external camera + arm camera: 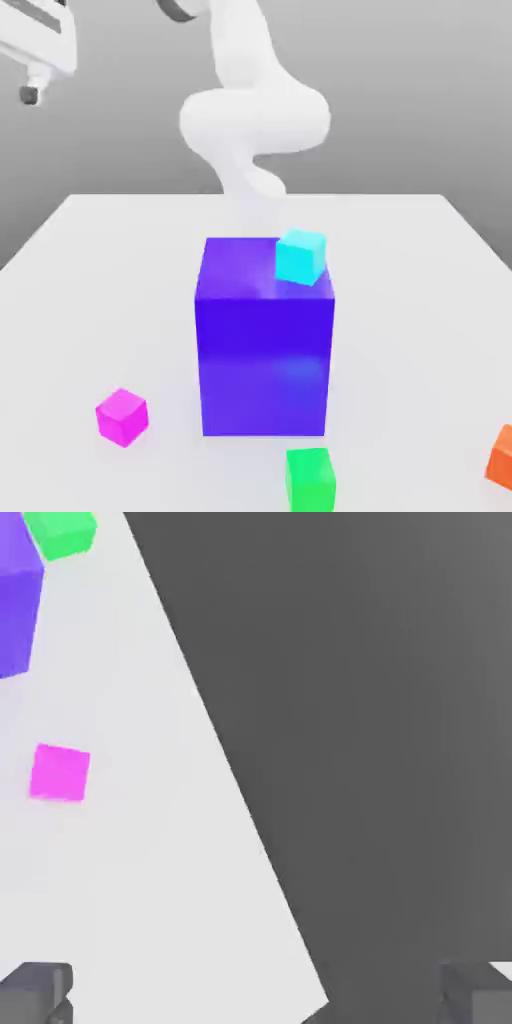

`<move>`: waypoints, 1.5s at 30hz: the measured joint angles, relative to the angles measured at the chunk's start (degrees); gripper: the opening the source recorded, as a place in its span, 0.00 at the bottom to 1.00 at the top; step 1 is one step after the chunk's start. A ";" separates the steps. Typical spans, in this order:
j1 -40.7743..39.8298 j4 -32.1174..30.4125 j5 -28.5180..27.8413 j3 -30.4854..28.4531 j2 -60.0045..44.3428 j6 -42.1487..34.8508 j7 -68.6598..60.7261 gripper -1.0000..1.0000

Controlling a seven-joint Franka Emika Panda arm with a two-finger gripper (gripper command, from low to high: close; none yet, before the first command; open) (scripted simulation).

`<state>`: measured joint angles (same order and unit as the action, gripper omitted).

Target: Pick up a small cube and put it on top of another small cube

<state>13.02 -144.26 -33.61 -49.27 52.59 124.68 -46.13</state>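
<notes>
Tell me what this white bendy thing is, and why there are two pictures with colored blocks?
The white bendy thing is a robot arm in a computer-made scene. One picture looks at the table from outside. The other comes from a camera on the robot's hand, so you see its two dark fingertips spread apart, holding nothing. On the table sit a big blue-purple block, a little pink cube, a little green cube and an orange cube. A cyan cube shows by the big block's top corner; whether it rests there, I can't tell.
</notes>
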 joint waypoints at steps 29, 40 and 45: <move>66.59 -0.32 -45.37 -70.22 -7.28 16.21 -30.51 0.00; 53.03 -4.36 -31.15 -52.36 -10.17 7.35 -41.38 0.00; 49.45 -4.01 -24.26 -47.92 -8.93 0.02 -45.53 0.00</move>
<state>62.47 -148.27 -57.87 -97.20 43.66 124.70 -91.66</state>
